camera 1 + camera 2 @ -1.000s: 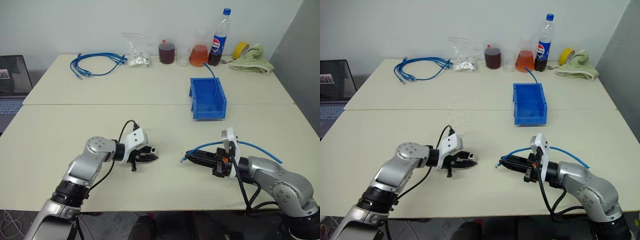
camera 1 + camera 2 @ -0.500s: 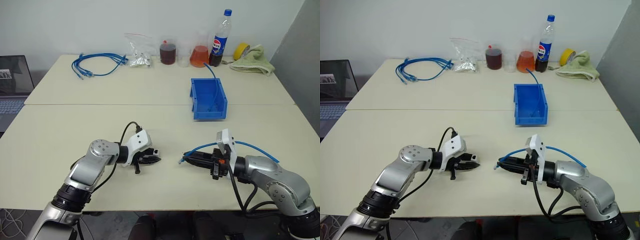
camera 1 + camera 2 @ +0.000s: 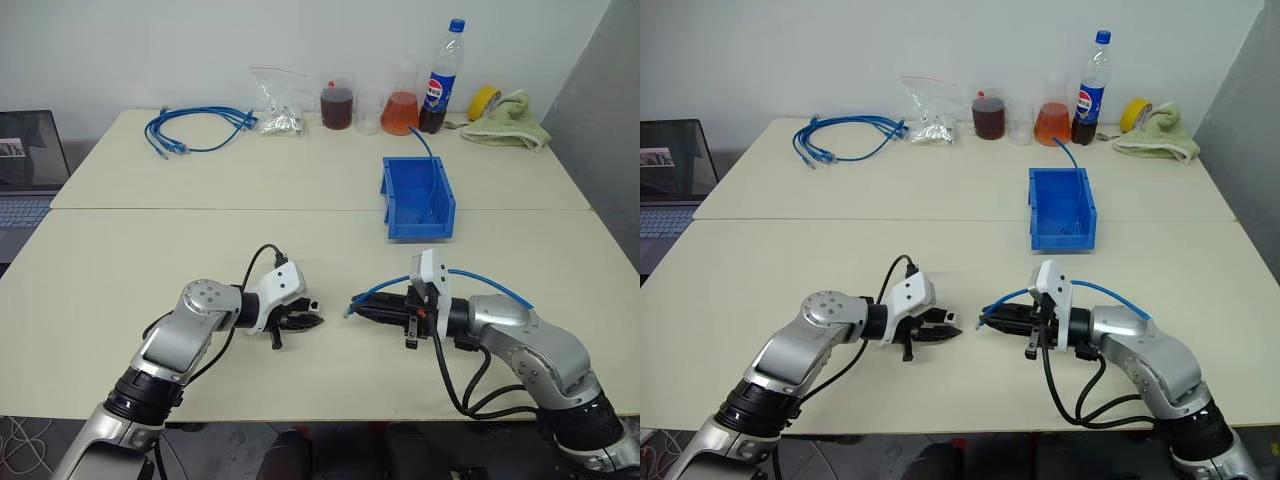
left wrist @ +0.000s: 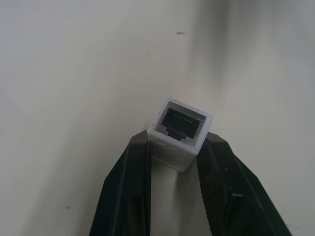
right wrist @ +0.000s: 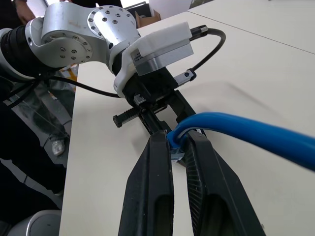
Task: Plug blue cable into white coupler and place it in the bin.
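Observation:
My left gripper (image 3: 308, 320) lies low over the near table, shut on the white coupler (image 4: 179, 132). The coupler's dark socket faces outward from between the fingers (image 4: 128, 187). My right gripper (image 3: 360, 310) points left at it, shut on the blue cable (image 3: 480, 285) just behind its plug. The cable arcs back over the right wrist. In the right wrist view the cable (image 5: 236, 130) bends down between the fingertips (image 5: 160, 147), and the left gripper (image 5: 165, 110) sits right beyond. A short gap separates plug and coupler. The blue bin (image 3: 415, 195) stands farther back, right of centre.
A thin blue cable end (image 3: 425, 145) sticks up from the bin. Along the back edge lie a coiled bundle of blue cables (image 3: 195, 128), a clear bag (image 3: 275, 105), jars of liquid (image 3: 336, 105), a cola bottle (image 3: 438, 80) and a green cloth (image 3: 505, 120). A laptop (image 3: 25, 160) sits at the left.
My right gripper has moved left toward the left gripper with the cable and rolled at the wrist, narrowing the gap. The left gripper has shifted slightly right.

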